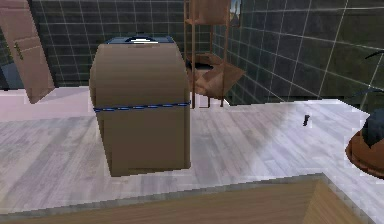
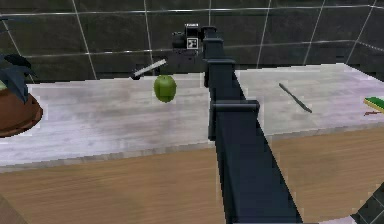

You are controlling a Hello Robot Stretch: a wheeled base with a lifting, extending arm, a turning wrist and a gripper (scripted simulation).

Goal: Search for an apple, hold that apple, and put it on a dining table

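A round green apple [image 2: 164, 87] shows over the pale countertop [image 2: 100, 115] in the arm side view, close to the dark tiled wall. The dark arm bar [image 2: 235, 130] rises from the bottom edge to the white marker squares [image 2: 190, 40]. Left of them the gripper [image 2: 148, 70] reaches out, its thin fingers just above and left of the apple. I cannot tell whether the apple rests on the counter or is held, nor whether the fingers touch it.
A tall brown box [image 1: 140, 105] stands on the counter straight ahead, with a wooden shelf stand behind it. A dark round dish [image 1: 368, 150], also visible as a dish [image 2: 15, 108], sits at the left edge of the arm side view. A slim utensil [image 2: 295, 97] and a green item [image 2: 375, 103] lie to the right.
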